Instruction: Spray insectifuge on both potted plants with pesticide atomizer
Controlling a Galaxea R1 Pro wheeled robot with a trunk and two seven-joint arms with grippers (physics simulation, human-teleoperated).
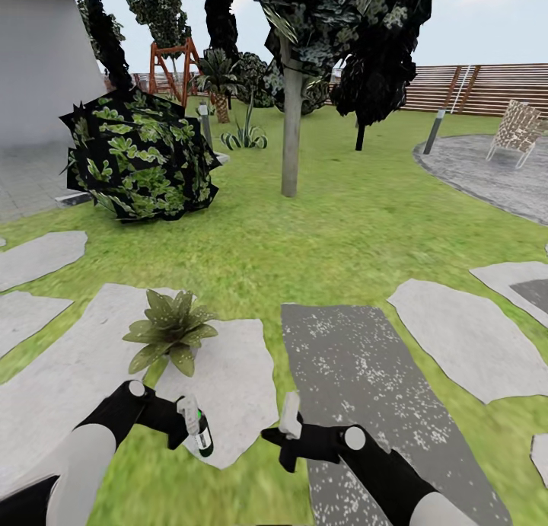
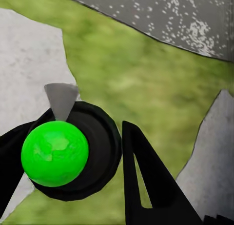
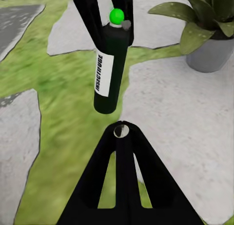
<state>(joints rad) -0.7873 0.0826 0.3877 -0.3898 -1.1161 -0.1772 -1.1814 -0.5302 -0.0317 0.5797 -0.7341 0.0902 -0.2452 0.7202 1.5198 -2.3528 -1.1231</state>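
Note:
My left gripper [image 1: 192,425] is shut on the pesticide atomizer [image 1: 202,433], a slim dark green bottle with a white label, held upright just above a pale stepping stone [image 1: 228,389]. In the left wrist view the atomizer [image 2: 73,152] shows from above, with a bright green ball on top and a grey nozzle, between the fingers [image 2: 146,186]. The right wrist view faces the atomizer [image 3: 109,69], with a potted plant [image 3: 209,30] behind it. That potted plant [image 1: 169,329] stands on the stone just beyond my left gripper. My right gripper [image 1: 289,423] [image 3: 121,132] is shut and empty, a hand's width right of the bottle.
A dark speckled stepping stone [image 1: 365,389] lies under my right arm, with pale stones around it on the lawn. Farther off are a huge dark leafy bush [image 1: 137,157], a tree trunk [image 1: 290,130], a striped plant [image 1: 245,136], a paved patch [image 1: 495,172] with a chair [image 1: 517,130], and a slatted fence [image 1: 472,88].

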